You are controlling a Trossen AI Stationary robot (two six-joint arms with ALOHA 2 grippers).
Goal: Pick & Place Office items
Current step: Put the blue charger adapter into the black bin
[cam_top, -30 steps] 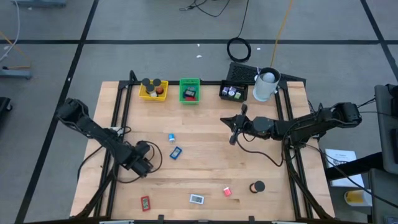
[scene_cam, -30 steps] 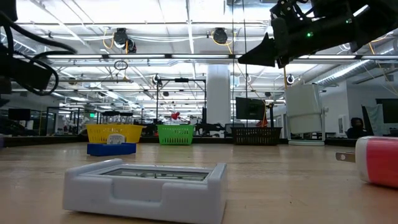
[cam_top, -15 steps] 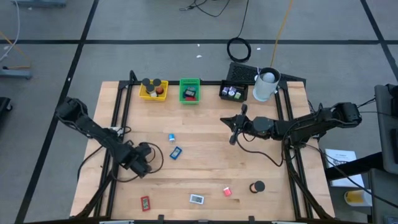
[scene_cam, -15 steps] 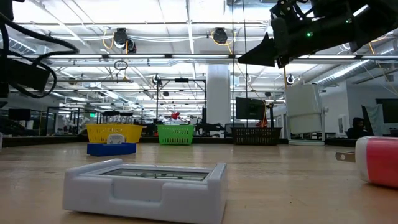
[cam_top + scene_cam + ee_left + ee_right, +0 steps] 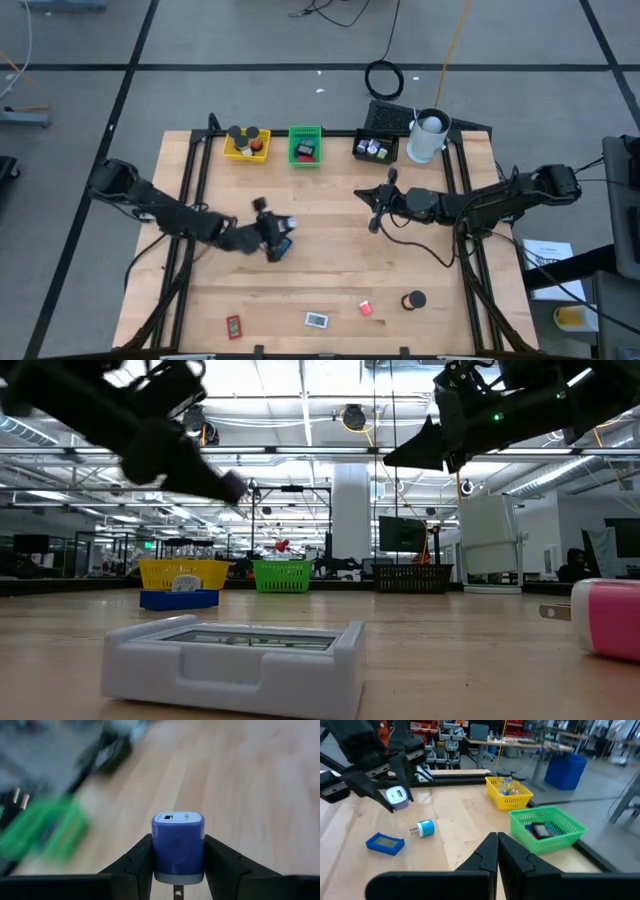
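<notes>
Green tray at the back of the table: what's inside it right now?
The green tray holds a dark flat item with a blue patch, also visible from above. Whatever lies beneath it is covered by it and the mesh walls.

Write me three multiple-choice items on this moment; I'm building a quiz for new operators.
1. Where is the purple charger?
A) in a tray
B) between the left gripper's fingers
C) on the floor

2. How many trays stand along the table's far edge?
A) one
B) five
C) three

3. The right gripper is:
A) shut and empty
B) wide open
C) half open

Answers:
1. B: the left wrist view shows both fingers pressed against its sides.
2. C: a yellow tray, a green tray and a black tray.
3. A: its fingers meet with nothing between them.
</notes>
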